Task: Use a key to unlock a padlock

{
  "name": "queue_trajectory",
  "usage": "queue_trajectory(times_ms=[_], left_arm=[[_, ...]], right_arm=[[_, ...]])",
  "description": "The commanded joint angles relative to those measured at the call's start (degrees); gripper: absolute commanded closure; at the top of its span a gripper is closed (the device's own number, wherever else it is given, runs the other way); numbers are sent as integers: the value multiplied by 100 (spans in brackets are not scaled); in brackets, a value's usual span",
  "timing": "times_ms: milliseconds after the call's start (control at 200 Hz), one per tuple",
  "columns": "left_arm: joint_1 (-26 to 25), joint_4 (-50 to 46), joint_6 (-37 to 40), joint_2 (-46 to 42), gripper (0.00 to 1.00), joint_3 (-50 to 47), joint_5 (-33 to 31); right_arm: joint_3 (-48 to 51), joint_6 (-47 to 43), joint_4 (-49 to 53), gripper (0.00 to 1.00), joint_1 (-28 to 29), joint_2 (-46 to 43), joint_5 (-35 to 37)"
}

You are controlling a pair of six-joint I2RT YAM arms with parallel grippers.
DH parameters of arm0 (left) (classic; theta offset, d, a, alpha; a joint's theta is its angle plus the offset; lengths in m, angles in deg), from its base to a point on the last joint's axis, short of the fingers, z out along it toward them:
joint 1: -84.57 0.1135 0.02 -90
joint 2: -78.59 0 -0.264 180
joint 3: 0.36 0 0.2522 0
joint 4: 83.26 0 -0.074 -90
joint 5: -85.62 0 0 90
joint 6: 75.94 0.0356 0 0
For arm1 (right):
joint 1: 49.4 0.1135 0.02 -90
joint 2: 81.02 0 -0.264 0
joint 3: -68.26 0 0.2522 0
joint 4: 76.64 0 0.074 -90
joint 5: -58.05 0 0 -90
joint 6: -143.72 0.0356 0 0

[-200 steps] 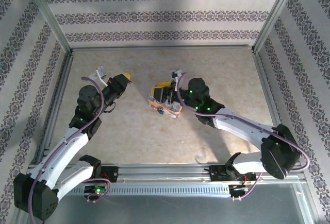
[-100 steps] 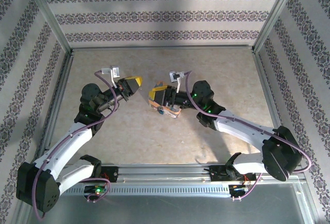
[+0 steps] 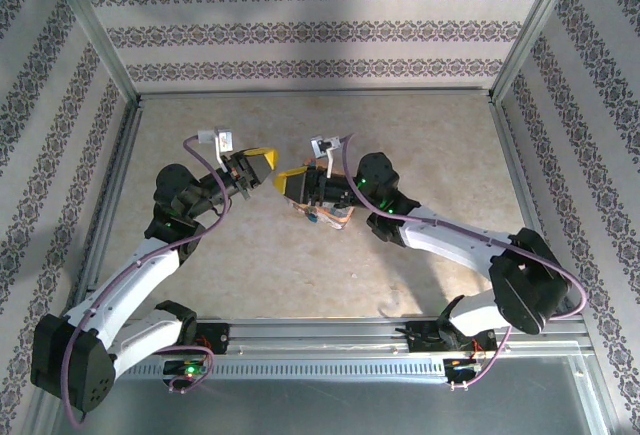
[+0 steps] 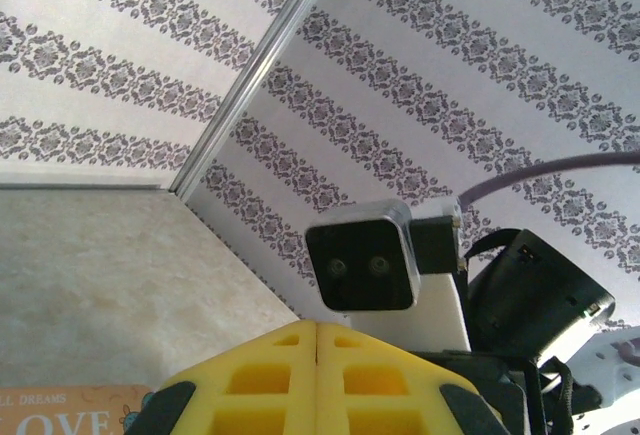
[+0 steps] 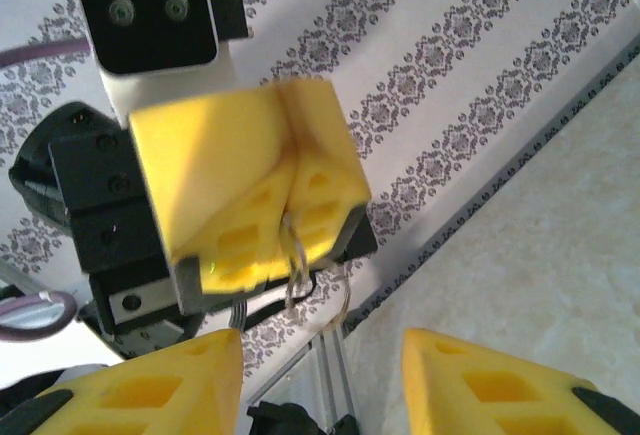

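Observation:
My left gripper (image 3: 262, 159) is shut, its yellow fingers (image 5: 290, 170) pressed together. A thin silvery key ring (image 5: 296, 255) hangs out from between them, seen in the right wrist view. My right gripper (image 3: 293, 181) faces it tip to tip, a short way apart, and is open with a wide empty gap (image 5: 320, 395). The padlock (image 3: 313, 217) can't be made out. The orange-sided "LOVE" box (image 3: 335, 217) lies under the right gripper.
The "LOVE" box (image 4: 70, 417) peeks in at the lower left of the left wrist view. The right wrist camera (image 4: 362, 255) stands straight ahead of the left fingertips. Patterned walls with metal rails (image 3: 315, 95) enclose the beige table.
The left gripper swung up and to the right towards the middle. The right gripper moved a little over the box and turned left to face it.

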Motion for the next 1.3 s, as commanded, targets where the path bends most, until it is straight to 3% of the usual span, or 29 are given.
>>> queue_trajectory(times_ms=[0, 170, 600, 765, 855, 1024, 1294], left_arm=[[-80, 381, 127, -11, 100, 33, 139], [-87, 403, 120, -6, 100, 15, 178], [-99, 480, 109, 18, 100, -38, 201], [-100, 525, 100, 25, 100, -80, 259], [-90, 525, 105, 13, 100, -100, 262], [-98, 586, 65, 24, 100, -135, 260], [-93, 629, 49, 47, 100, -141, 219]], right_arm=[[-277, 46, -344, 57, 63, 100, -87], [-354, 57, -353, 63, 48, 192, -56], [-368, 78, -362, 88, 33, 182, -17], [-333, 74, -362, 90, 15, 129, 1], [-282, 115, -366, 82, -6, 98, 49], [-245, 126, -370, 81, -37, 44, 54], [-219, 127, -362, 92, -43, 61, 36]])
